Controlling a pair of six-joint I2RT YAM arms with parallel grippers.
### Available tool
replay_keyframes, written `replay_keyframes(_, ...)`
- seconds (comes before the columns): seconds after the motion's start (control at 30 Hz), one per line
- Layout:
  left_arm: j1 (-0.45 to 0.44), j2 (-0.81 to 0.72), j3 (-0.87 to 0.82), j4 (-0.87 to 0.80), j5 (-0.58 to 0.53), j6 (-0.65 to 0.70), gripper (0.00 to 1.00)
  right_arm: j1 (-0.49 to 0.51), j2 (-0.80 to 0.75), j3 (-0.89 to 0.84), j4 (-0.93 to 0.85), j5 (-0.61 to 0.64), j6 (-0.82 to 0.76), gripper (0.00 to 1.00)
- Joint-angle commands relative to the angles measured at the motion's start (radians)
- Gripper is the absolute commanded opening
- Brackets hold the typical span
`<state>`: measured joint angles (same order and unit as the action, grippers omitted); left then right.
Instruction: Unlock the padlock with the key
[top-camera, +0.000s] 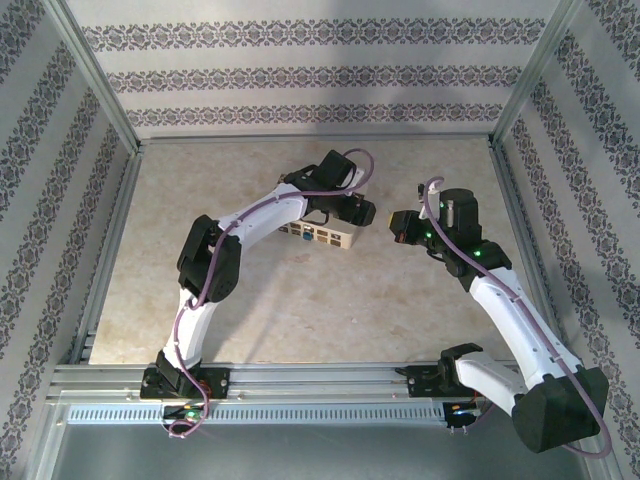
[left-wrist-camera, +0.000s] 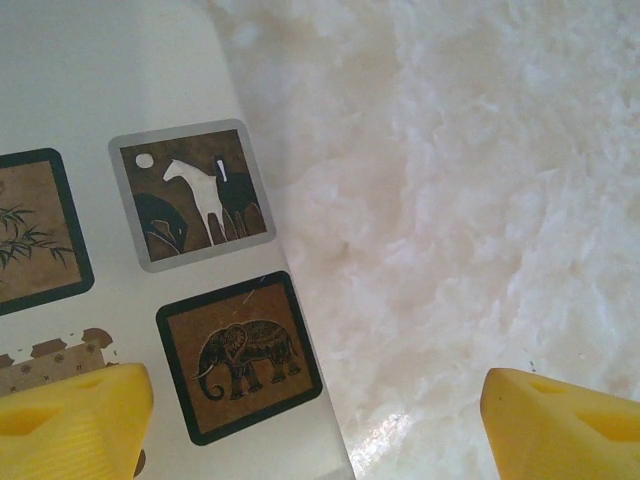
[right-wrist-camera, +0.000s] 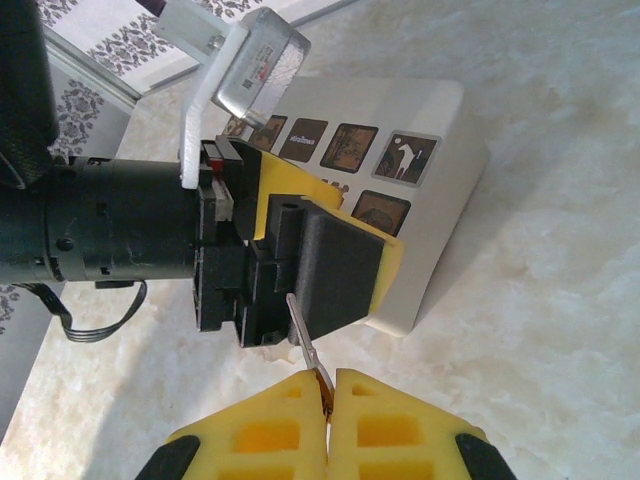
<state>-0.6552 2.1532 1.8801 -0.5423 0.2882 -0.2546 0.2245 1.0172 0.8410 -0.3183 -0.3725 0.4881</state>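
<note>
1. white box (top-camera: 325, 237), face set with picture tiles, lying on the marbled counter (top-camera: 300, 310).
2. left tool (left-wrist-camera: 315, 425), over the box's edge beside the horse tile (left-wrist-camera: 195, 195) and elephant tile (left-wrist-camera: 240, 355). Its fingers stand wide apart, one yellow fingertip (left-wrist-camera: 70, 420) above the box and the other above bare counter.
3. right tool (right-wrist-camera: 328, 385), just off the box's end, fingertips pressed together and clamped on the key (right-wrist-camera: 303, 333).
4. The key's head is pinched in the right tool and its blade points at the left tool. Whether they touch cannot be told.

Overhead camera looks down from the near edge; wrist cameras sit close — all share the picture-covered box (top-camera: 322, 237).
</note>
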Motion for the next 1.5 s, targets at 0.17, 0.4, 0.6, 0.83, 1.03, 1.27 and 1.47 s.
replay_keyframes(0.17, 0.066, -0.330, -0.225, 0.102, -0.016, 0.015, 0.88, 0.031, 0.069, 0.034, 0.014, -0.017, 0.026, 0.00)
replay_keyframes(0.4, 0.207, -0.627, -0.654, 0.346, 0.004, -0.079, 0.88, 0.106, 0.192, 0.092, 0.067, -0.024, 0.026, 0.00)
replay_keyframes(0.6, 0.269, -0.790, -0.934, 0.476, -0.026, -0.129, 0.88, 0.187, 0.342, 0.171, 0.141, -0.051, 0.042, 0.00)
replay_keyframes(0.83, 0.337, -0.789, -1.097, 0.607, 0.149, -0.256, 0.83, 0.229, 0.523, 0.234, 0.260, -0.124, 0.088, 0.00)
replay_keyframes(1.03, 0.350, -0.688, -1.139, 0.752, 0.263, -0.314, 0.77, 0.227, 0.646, 0.272, 0.312, -0.141, 0.095, 0.00)
replay_keyframes(1.27, 0.344, -0.572, -1.136, 0.846, 0.315, -0.328, 0.69, 0.204, 0.752, 0.311, 0.345, -0.183, 0.110, 0.00)
replay_keyframes(1.47, 0.314, -0.474, -1.135, 0.932, 0.324, -0.342, 0.68, 0.188, 0.786, 0.304, 0.341, -0.178, 0.110, 0.00)
